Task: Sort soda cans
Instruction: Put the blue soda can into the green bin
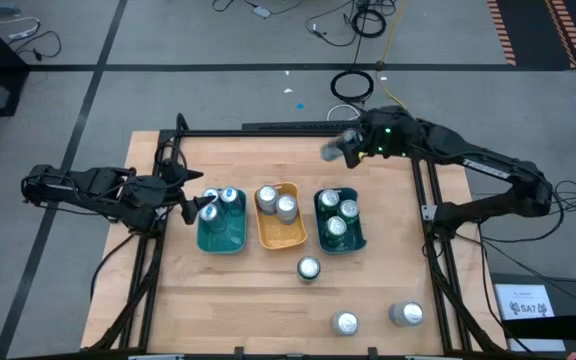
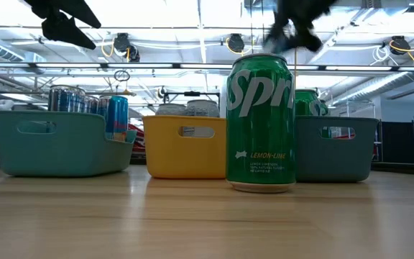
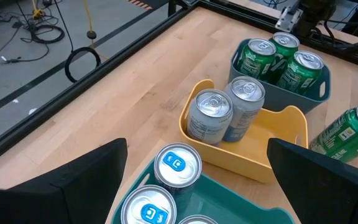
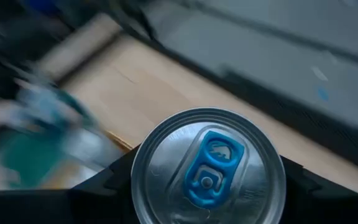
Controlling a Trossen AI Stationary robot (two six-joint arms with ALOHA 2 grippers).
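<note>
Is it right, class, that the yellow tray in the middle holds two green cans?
Not quite. The yellow tray does sit in the middle and holds two cans, but they are plain silver cans; the green cans stand in the dark tray beside it. The left wrist view shows this.

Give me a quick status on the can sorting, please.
Right hand shut on blue-tab can, raised at the far edge. Left hand open over teal tray. Three cans loose.

- Three rectangular plastic trays: teal [image 1: 220, 240], yellow [image 1: 280, 236], grey [image 1: 340, 240].
- Three blue cans [image 3: 177, 165] in teal.
- Two plain silver cans [image 3: 209, 116] in yellow.
- Three green cans [image 3: 257, 57] in grey.
- Three loose cans [image 1: 308, 268] on the wooden bench [image 1: 228, 300].
</note>
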